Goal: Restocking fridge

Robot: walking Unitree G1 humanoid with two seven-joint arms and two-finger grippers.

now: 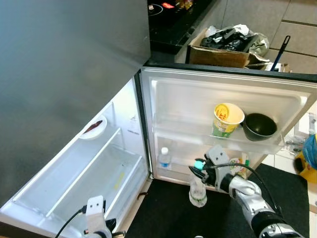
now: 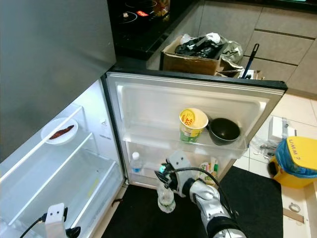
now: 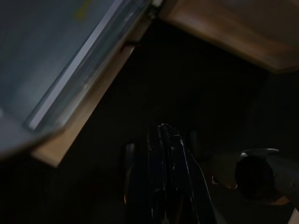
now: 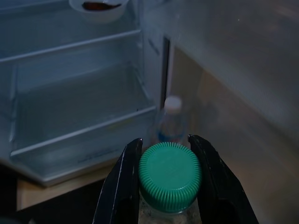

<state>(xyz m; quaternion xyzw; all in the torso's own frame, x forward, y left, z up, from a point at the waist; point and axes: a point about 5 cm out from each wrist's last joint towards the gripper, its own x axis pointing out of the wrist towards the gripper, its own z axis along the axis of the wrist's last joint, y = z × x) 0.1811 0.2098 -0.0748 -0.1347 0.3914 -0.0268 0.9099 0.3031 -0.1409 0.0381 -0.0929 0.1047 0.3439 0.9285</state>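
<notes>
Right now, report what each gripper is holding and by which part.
The right gripper grips a clear bottle by its green cap, one finger on each side, in front of the open fridge door. The left gripper holds nothing.

Cardboard box [image 1: 218, 53] stuffed with dark bags beyond fridge door top. Black cooktop [image 1: 168, 17] on worktop behind. Yellow bin with blue liner [image 2: 297, 161] on tiled floor at right. Black mat [image 2: 252, 198] under door.

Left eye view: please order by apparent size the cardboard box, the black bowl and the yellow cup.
1. Cardboard box, largest.
2. Black bowl and yellow cup look about alike, so no ranking between them.
</notes>
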